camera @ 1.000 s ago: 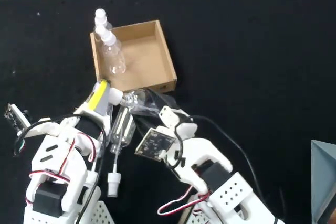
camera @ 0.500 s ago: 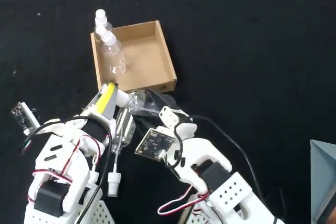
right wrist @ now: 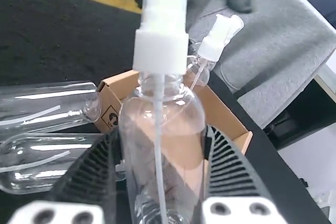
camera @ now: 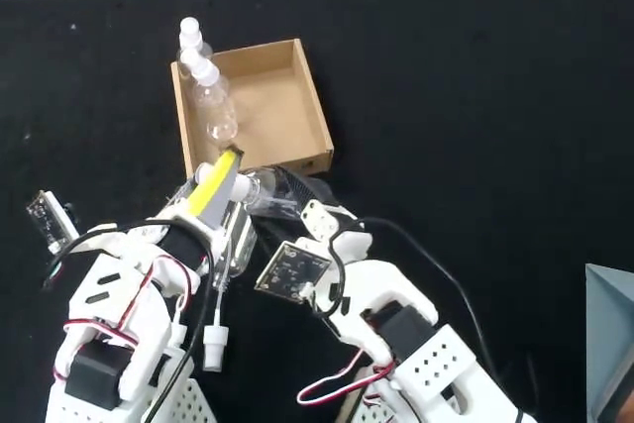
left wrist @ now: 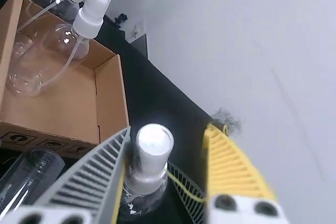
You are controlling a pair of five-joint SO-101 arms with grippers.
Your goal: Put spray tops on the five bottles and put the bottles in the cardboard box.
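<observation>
Fingers of my right gripper [right wrist: 161,145] are clamped on the bottle [right wrist: 160,108], just outside the cardboard box [camera: 317,111]. My left gripper [left wrist: 168,145] is spread wide around its spray top [left wrist: 154,141], grey finger touching. I'd pinch gently, twist until seated, and keep the right firm. The box holds two capped bottles [camera: 213,106] leaning on a side wall.

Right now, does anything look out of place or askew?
A loose spray top lies on the table by the left arm, on no bottle. Two bottles in the cardboard box lean askew, tops poking over its rim.
</observation>
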